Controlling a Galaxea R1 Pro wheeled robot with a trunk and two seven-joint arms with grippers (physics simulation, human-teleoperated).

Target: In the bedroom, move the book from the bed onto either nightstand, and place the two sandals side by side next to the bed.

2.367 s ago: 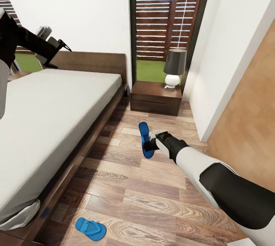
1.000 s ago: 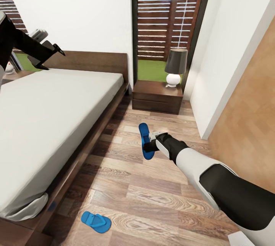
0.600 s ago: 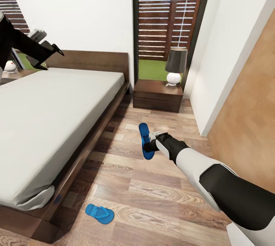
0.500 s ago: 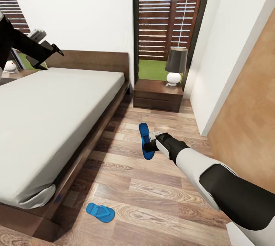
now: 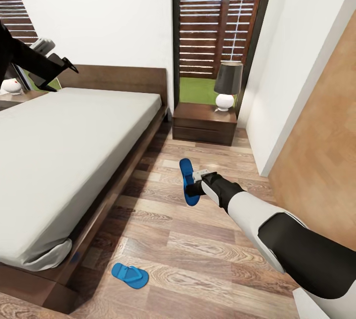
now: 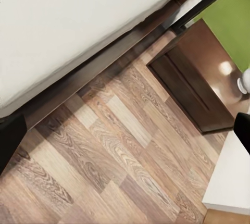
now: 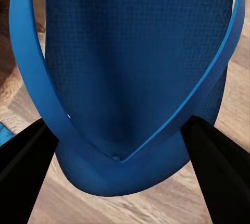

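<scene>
**Beside the bed, one flip-flop held, one on the floor**

Above the grainy plank floor [image 5: 207, 254], the right fingers [image 5: 194, 184] are clamped on a rubbery blue flip-flop [image 5: 187, 180], its pebbled sole and V-shaped strap [image 7: 130, 78] between two black pads [image 7: 219, 166]. The second flip-flop [image 5: 129, 275] lies flat near the foot corner of the bed [image 5: 64, 160], with its smooth off-white mattress. A glossy dark nightstand [image 5: 203, 123] carries a lamp [image 5: 226, 85]. Whether the raised left fingers [image 5: 59, 64] are parted, I cannot tell.

Two sandals [image 5: 187, 180] [image 5: 129, 275] — one bed [image 5: 59, 151] — two lamps [image 5: 226, 85] [image 5: 10, 86].
</scene>
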